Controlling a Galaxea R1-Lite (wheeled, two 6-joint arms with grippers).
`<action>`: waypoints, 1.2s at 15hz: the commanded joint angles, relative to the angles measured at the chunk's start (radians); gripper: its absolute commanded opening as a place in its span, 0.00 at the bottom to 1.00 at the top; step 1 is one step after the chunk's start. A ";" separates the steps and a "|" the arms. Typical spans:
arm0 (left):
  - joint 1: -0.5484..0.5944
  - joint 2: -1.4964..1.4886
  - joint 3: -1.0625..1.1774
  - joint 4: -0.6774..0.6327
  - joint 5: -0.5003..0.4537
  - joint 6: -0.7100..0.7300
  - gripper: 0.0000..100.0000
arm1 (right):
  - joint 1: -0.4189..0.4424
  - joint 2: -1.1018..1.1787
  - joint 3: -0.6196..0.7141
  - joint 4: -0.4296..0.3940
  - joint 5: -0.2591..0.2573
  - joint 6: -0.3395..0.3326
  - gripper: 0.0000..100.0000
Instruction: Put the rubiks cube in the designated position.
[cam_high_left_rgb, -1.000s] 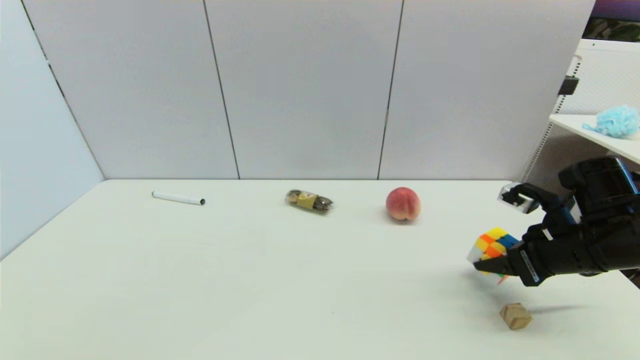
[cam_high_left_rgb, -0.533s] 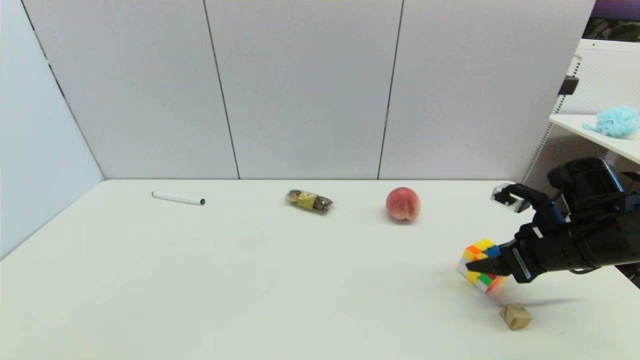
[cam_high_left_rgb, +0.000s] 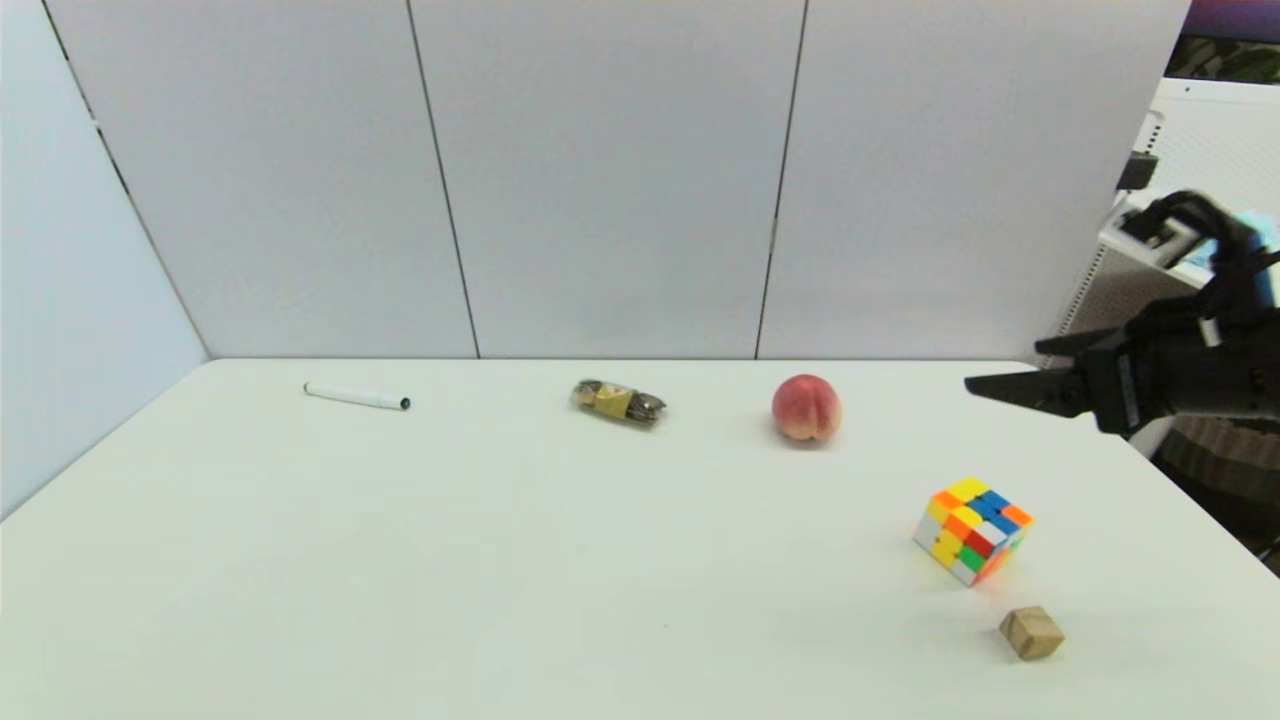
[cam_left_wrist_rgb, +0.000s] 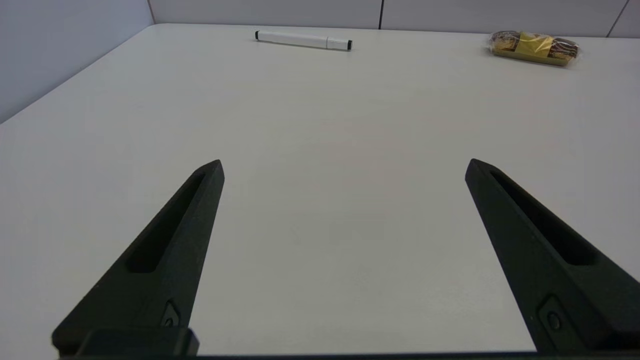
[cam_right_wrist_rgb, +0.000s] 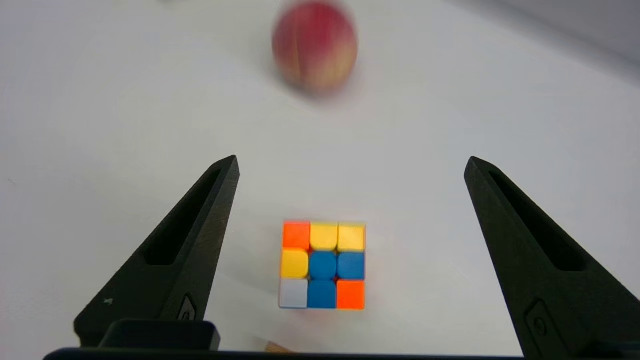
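- The rubiks cube (cam_high_left_rgb: 972, 529) is sitting on the counter (cam_high_left_rgb: 560, 560) between the peach (cam_high_left_rgb: 806, 407) and the small wooden cube (cam_high_left_rgb: 1031, 632) — touching neither.
- The right claw (cam_high_left_rgb: 1002, 372) is hanging spread and empty above it, so the cube is lying straight below.
- The left claw (cam_left_wrist_rgb: 342, 167) is spread too, parked well apart.

White table (cam_high_left_rgb: 500, 560) w/ marker (cam_high_left_rgb: 357, 397), wrapped snack (cam_high_left_rgb: 618, 401), peach (cam_high_left_rgb: 806, 407) along back; wooden cube (cam_high_left_rgb: 1031, 632) front-right.

Lab test booth: grey partition panels (cam_high_left_rgb: 600, 170), bare white table (cam_high_left_rgb: 500, 560).
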 joint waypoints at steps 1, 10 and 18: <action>0.000 0.002 0.000 0.001 0.000 0.000 1.00 | 0.008 -0.376 0.068 -0.001 0.059 0.034 1.00; 0.000 0.002 0.000 0.001 0.000 0.000 1.00 | -0.014 -0.997 0.652 0.122 -0.246 0.073 1.00; 0.000 0.002 0.000 0.001 0.000 0.000 1.00 | -0.009 -1.187 0.872 0.103 -0.390 0.108 1.00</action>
